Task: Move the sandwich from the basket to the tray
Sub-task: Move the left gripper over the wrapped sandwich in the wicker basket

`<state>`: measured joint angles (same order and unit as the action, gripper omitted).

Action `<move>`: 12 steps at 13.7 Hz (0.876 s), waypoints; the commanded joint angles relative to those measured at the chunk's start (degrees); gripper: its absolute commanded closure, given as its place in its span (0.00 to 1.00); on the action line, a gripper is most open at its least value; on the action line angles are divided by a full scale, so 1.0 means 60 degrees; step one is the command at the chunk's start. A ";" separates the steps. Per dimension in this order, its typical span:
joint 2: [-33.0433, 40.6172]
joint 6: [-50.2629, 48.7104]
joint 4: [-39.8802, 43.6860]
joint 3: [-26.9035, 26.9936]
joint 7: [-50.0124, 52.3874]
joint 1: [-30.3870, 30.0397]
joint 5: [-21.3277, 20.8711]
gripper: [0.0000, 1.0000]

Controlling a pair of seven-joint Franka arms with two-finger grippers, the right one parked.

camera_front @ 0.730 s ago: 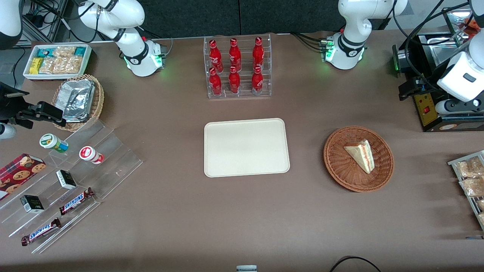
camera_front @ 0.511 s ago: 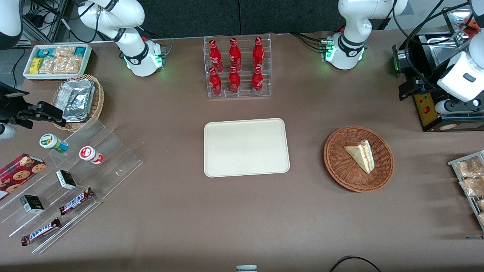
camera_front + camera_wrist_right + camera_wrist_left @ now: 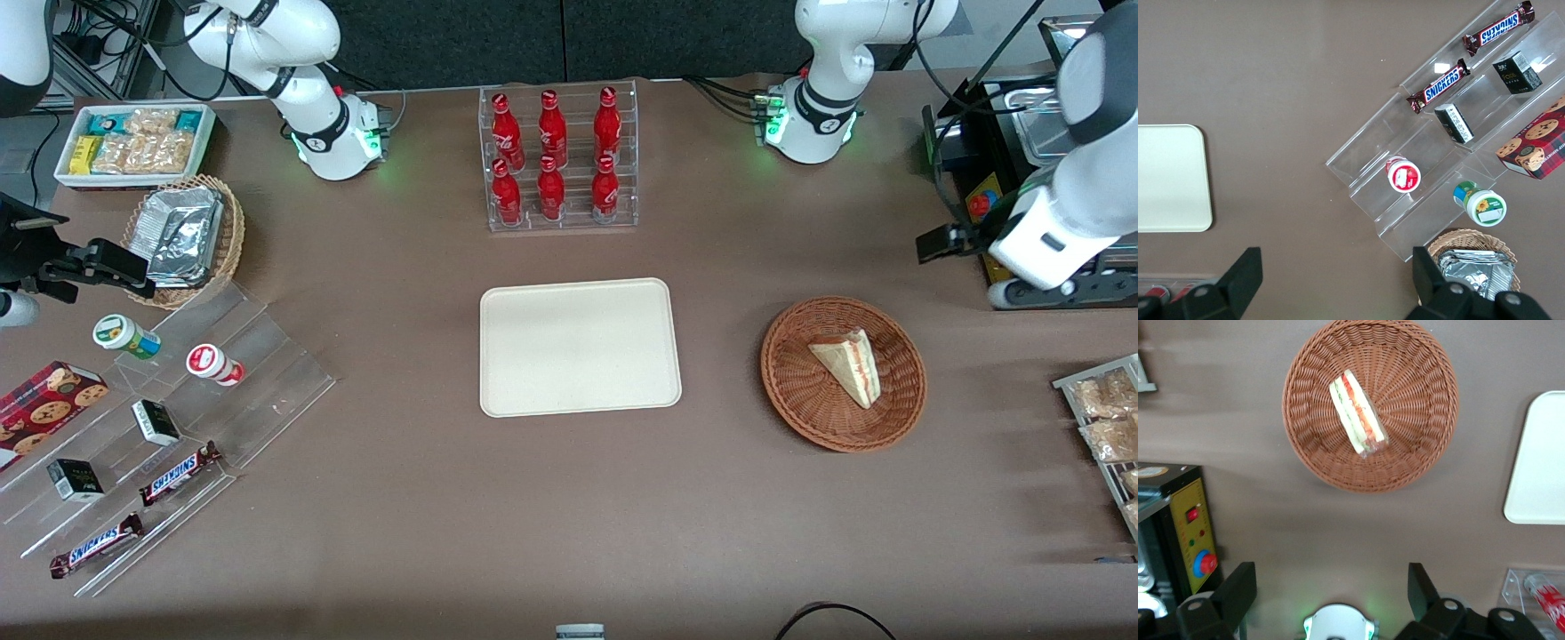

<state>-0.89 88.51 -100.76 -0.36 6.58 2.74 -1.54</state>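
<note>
Robot lab staged as snack shop: bottle rack, acrylic snack shelves, brown table.

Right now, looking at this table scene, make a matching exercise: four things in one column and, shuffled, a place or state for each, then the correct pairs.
Things
1. sandwich
2. tray
3. gripper
4. red bottles

Places or states
A. standing in a clear rack
B. open, above bare table beside the basket
C. lying in the wicker basket
D. bare, between the basket and the snack display

Pairs: 1-C, 2-D, 3-B, 4-A
</note>
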 commanded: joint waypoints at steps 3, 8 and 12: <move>0.0222 0.2308 -0.1997 -0.0014 0.1257 -0.0105 -0.0006 0.00; -0.0202 0.5267 -0.3522 -0.0058 0.2941 -0.0091 0.0126 0.00; -0.0860 0.6910 -0.4007 -0.0379 0.4481 -0.0091 0.0023 0.00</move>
<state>-4.30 126.55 -124.04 -1.20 29.23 2.36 -1.30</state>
